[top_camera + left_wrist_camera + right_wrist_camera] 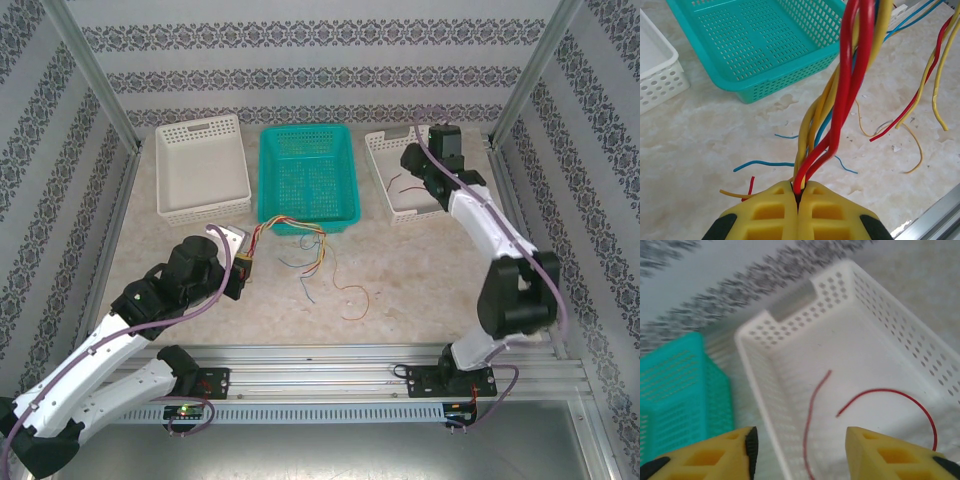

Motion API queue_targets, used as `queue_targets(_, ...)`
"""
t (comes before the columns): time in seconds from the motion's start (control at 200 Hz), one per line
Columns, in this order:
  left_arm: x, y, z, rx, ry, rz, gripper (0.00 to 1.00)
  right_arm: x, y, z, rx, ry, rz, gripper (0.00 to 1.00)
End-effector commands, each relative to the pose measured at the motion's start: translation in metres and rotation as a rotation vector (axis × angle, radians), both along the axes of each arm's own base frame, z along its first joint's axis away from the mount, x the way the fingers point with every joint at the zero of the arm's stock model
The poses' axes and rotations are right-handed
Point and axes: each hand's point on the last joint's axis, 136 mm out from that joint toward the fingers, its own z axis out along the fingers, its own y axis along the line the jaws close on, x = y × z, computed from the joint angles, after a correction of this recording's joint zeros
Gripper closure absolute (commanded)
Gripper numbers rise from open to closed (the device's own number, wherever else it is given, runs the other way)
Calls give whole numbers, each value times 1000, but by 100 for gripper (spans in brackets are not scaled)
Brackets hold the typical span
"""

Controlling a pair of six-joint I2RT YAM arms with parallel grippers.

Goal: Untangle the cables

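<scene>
Left of the tabletop's (420, 280) middle, the left gripper (798, 194) is clamped on the cables (842, 100) at their bunched end. They look light, limp and thin, best pinched together at that bunched end. At the far right corner, the right gripper (799, 440) hangs with jaws apart over two red cables (890, 391) in the white basket (880, 305).

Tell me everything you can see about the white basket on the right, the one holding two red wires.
The right white basket is a shallow rectangular tray, plastic by its look, with walls perforated in rows of small holes, a plain floor and a handle notch in one end wall. It sits flat on the table beside the teal basket. Two thin red cables lie curved on its floor. The right gripper hovers open above it, not touching.
</scene>
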Motion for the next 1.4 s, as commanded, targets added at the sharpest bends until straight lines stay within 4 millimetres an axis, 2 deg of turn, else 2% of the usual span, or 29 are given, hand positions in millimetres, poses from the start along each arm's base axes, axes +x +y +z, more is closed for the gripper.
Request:
queue_targets(0.0, 1, -6, 2, -15, 1, -28, 100, -39, 65, 59, 100, -147, 238, 43)
queue_targets(0.11, 1, -13, 9, -58, 14, -38, 100, -93, 128, 79, 213, -200, 496, 39)
queue_targets(0.24, 2, -29, 22, -172, 36, -57, 100, -164, 180, 88, 315, -265, 722, 36)
queue_targets(0.33, 3, -42, 23, -259, 81, -60, 100, -208, 206, 93, 387, -288, 869, 36)
queue_targets(0.395, 4, -53, 21, -321, 122, -70, 100, -232, 218, 92, 419, -293, 933, 36)
queue_targets(0.47, 6, -62, 17, -377, 160, -71, 100, -253, 229, 89, 435, -299, 987, 36)
queue_targets(0.565, 9, -67, 16, -426, 171, -63, 100, -269, 241, 80, 436, -290, 1039, 39)
queue_targets(0.694, 12, -75, 20, -489, 182, -69, 100, -269, 250, 64, 425, -268, 1032, 42)
queue_targets(0.854, 15, -86, 14, -520, 209, -78, 100, -260, 265, 51, 429, -258, 1028, 43)
queue_targets(1.029, 19, -90, 9, -521, 208, -78, 100, -258, 275, 61, 434, -287, 1045, 45)
queue_targets(1.144, 21, -94, 7, -521, 217, -87, 100, -248, 272, 53, 364, -278, 987, 51)
queue_targets(1.249, 24, -88, 9, -477, 193, -66, 100, -233, 246, 40, 212, -245, 852, 51)
queue_targets(1.394, 28, -72, 3, -397, 177, 9, 100, -215, 176, 33, -57, -259, 585, 36)
